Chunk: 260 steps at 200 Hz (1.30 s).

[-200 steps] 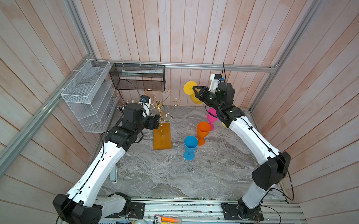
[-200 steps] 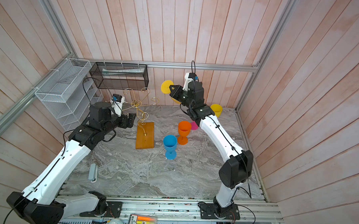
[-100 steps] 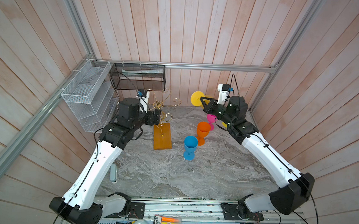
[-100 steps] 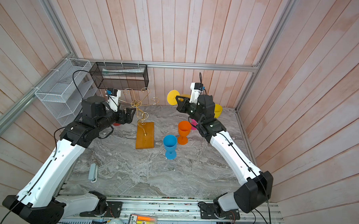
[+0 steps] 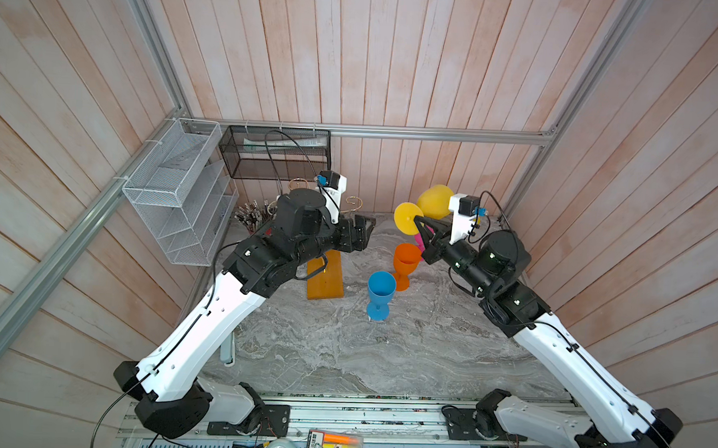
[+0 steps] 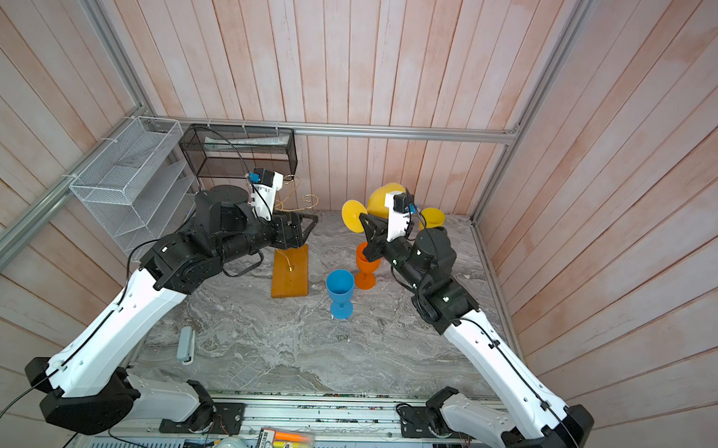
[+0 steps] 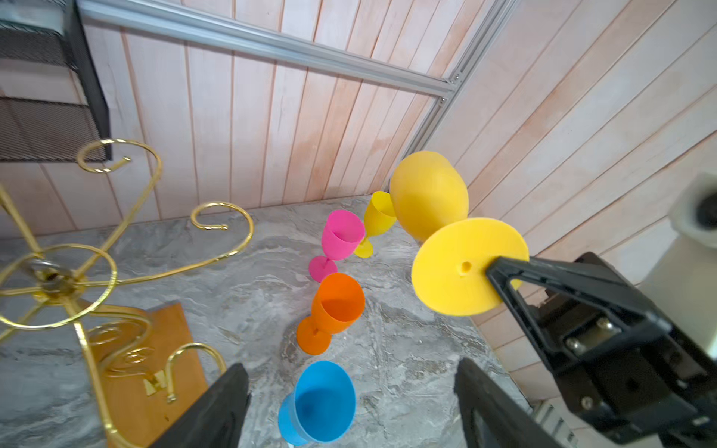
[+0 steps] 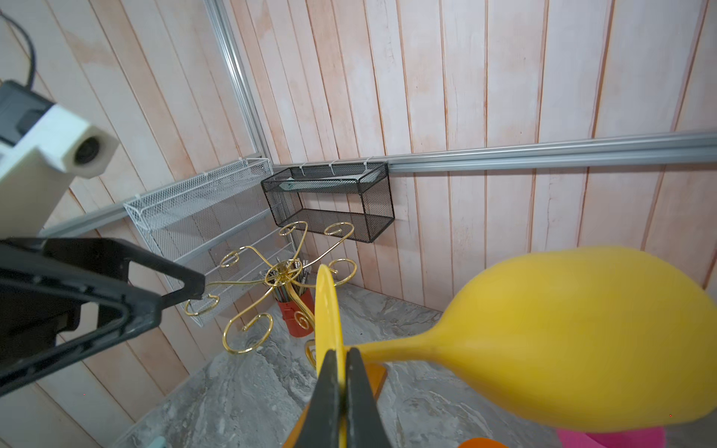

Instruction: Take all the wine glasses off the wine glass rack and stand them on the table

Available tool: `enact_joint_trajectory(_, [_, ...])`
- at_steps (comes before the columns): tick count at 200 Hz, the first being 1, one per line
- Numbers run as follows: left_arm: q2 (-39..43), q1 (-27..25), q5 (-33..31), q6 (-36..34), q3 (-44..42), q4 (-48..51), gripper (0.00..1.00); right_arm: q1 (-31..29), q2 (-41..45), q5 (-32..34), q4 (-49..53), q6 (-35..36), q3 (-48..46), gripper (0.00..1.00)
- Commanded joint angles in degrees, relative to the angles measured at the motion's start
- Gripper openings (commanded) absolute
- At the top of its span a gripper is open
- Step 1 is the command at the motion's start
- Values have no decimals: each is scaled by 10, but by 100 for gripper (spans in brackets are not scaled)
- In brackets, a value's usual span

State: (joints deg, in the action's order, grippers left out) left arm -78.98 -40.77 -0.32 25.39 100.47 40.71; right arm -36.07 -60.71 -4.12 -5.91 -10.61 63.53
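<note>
Yellow wine glass [image 5: 433, 201] foot pinched tight by right gripper [image 8: 341, 358], airborne right of wine glass rack [image 6: 292, 276]; left gripper [image 7: 351, 372] wide apart, empty.

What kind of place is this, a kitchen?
Probably a robot test cell, not a home: wood-panel walls on an aluminium frame, two arms mounted on a rail, coloured wine glasses on a marble-look tabletop.

My left arm [image 5: 264, 266] hides much of the rack [image 5: 329, 284] in both top views. In my right wrist view the yellow glass [image 8: 582, 341] runs off the edge, and only 1 sliver of the pink glass [image 8: 613, 438] shows. What lies in the black basket [image 5: 277, 157] is too small to tell.
</note>
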Motion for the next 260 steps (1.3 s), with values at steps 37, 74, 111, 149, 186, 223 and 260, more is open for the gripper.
enact_joint_trajectory(37, [-5,-34,37,208,-35,-111,75,-45,62,100,-96,190,-101,0])
enact_joint_trajectory(74, [-23,-58,4,317,-8,-99,64,-59,89,114,-134,249,-145,0])
enact_joint_trajectory(111, [-71,-84,-10,393,59,-36,62,-77,101,124,-143,299,-159,0])
enact_joint_trajectory(149, [-101,-91,-14,456,85,5,54,-100,98,154,-144,352,-160,0])
enact_joint_trajectory(186, [-106,-91,-13,500,74,7,54,-128,83,187,-149,408,-159,0])
enact_joint_trajectory(223, [-107,-91,-5,520,64,-2,53,-152,64,220,-155,455,-158,0])
enact_joint_trajectory(260, [-110,-91,1,527,60,-3,47,-157,53,236,-161,477,-152,0])
